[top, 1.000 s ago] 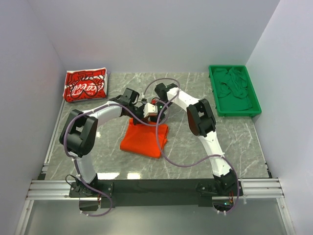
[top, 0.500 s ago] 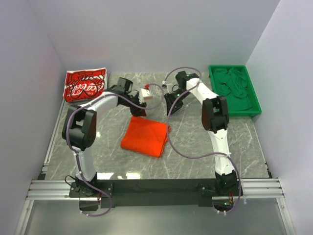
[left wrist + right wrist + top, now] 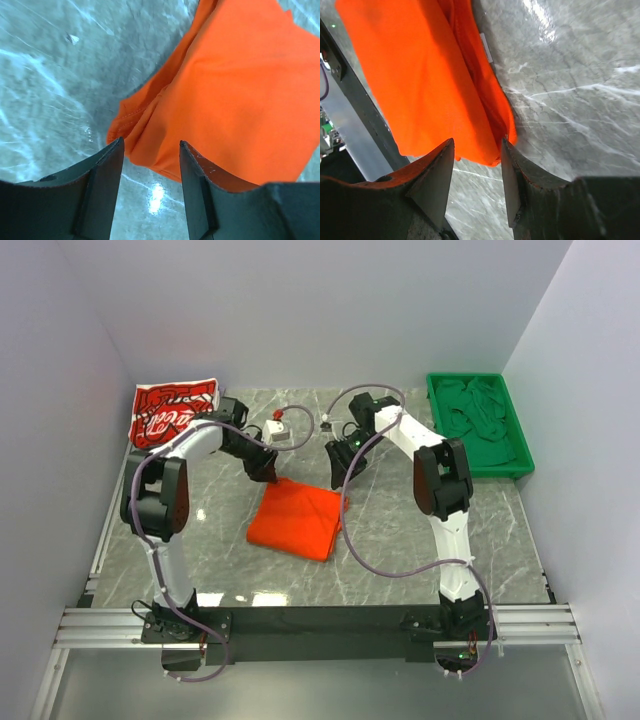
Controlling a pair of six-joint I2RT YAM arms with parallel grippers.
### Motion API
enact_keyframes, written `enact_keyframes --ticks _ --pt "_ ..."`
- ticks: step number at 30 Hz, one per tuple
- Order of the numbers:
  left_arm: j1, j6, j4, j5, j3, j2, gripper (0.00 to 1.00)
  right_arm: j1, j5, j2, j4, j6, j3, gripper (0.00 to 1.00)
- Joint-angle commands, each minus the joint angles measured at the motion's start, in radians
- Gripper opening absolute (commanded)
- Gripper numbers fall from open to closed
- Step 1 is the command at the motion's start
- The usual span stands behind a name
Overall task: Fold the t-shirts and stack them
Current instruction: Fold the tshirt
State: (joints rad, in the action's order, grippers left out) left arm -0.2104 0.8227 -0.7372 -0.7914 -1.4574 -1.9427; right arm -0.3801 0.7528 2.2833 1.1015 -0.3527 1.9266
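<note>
The orange t-shirt [image 3: 297, 518] lies folded into a rough square at the table's middle. My left gripper [image 3: 270, 472] hangs open just over its far left corner. In the left wrist view the bunched corner of the orange t-shirt [image 3: 240, 95] shows past the left gripper [image 3: 150, 142], with nothing between the fingers. My right gripper [image 3: 337, 472] stands open at the far right corner. Its wrist view has the thick folded edge of the orange t-shirt [image 3: 420, 75] just beyond the right gripper [image 3: 477, 142], ungripped. The red t-shirt [image 3: 175, 412] with white print lies folded at the back left.
A green tray [image 3: 436, 430] holding green cloth sits at the back right against the wall. White walls close the table on three sides. Purple cables loop from both arms over the table's middle.
Both grippers were shut close together at the orange shirt's far edge. They have opened, let the cloth go and spread apart to its two far corners; the shirt lies flatter.
</note>
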Motion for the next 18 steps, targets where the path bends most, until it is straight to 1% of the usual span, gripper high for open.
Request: enact_keyframes --ticks 1,4,7,8,10,11,13,14,18 --pt "-0.004 0.059 -0.065 -0.013 -0.049 -0.038 0.54 -0.008 0.013 -0.002 0.003 -0.011 -0.001 0.5" --pt "-0.004 0.073 -0.057 0.02 -0.046 -0.055 0.53 -0.02 0.007 0.008 0.024 -0.04 -0.001 0.48" --pt "-0.004 0.096 -0.067 0.026 -0.05 -0.067 0.51 -0.031 -0.018 0.021 0.049 -0.072 -0.005 0.43" --pt "-0.006 0.105 -0.071 0.027 -0.06 -0.07 0.48 -0.031 -0.026 0.027 0.055 -0.089 -0.006 0.41" --pt "-0.004 0.111 -0.091 0.023 -0.07 -0.078 0.43 -0.032 -0.039 0.03 0.072 -0.1 -0.011 0.4" --pt "-0.004 0.13 -0.099 0.02 -0.083 -0.079 0.35 -0.031 -0.05 0.034 0.08 -0.115 -0.009 0.39" --pt "-0.004 0.139 -0.111 0.005 -0.093 -0.071 0.27 -0.031 -0.052 0.041 0.107 -0.13 0.003 0.41" --pt "-0.004 0.139 -0.116 0.0 -0.096 -0.07 0.25 -0.032 -0.05 0.045 0.119 -0.146 0.008 0.45" --pt "-0.006 0.138 -0.12 0.0 -0.113 -0.076 0.19 -0.033 -0.055 0.024 0.109 -0.155 -0.014 0.49"
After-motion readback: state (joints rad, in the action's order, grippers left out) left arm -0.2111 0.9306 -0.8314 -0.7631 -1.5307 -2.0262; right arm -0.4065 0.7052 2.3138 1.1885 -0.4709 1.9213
